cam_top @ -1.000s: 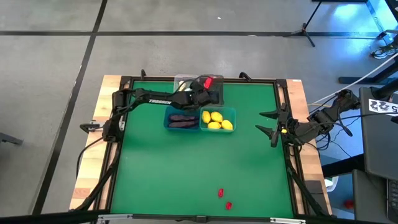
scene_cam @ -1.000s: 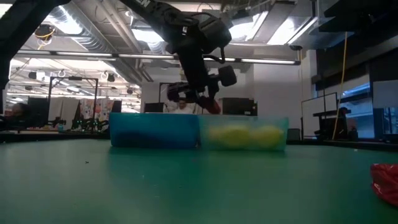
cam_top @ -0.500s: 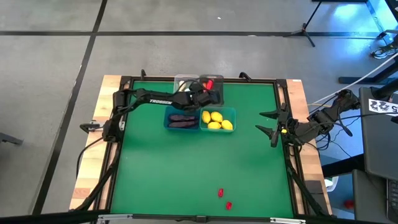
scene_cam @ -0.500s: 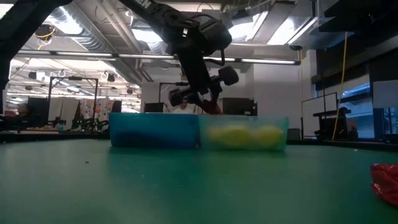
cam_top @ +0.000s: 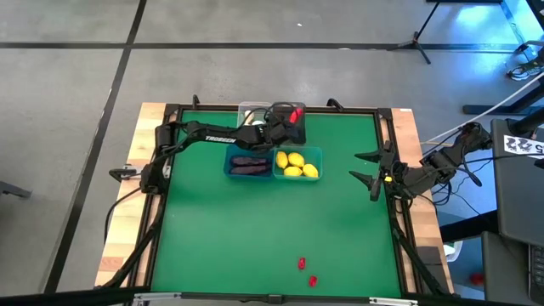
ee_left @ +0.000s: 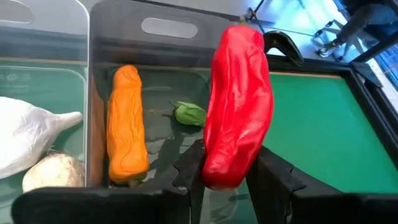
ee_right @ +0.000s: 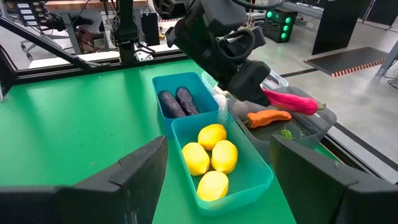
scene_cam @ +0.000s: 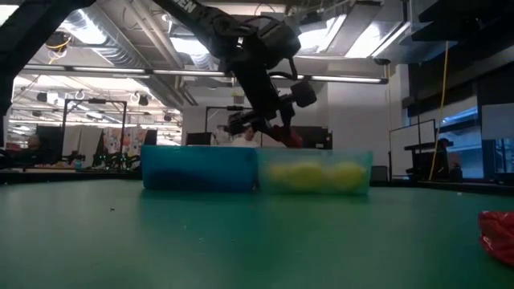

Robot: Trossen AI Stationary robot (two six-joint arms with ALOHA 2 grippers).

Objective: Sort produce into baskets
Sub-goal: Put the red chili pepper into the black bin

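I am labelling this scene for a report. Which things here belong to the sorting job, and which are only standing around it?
Job: red chili pepper held by the left gripper; orange pepper; green piece; garlic; lemons; eggplants; two loose chilies; baskets.

Around: waiting right gripper; tripod; cables.

The left arm (cam_top: 212, 136) is a slim, matte black run of tubular links with rounded joint housings, and one link carries white block lettering that seems to read "TROSSEN", though the far view blurs it. Its two-finger gripper (ee_left: 225, 177) has flat, dark plastic fingers (ee_left: 273, 180) with squared edges. The right arm (cam_top: 425, 170), at the table's three o'clock edge, is equally black, trailing loose dark cables, with a small yellow spot near its wrist.
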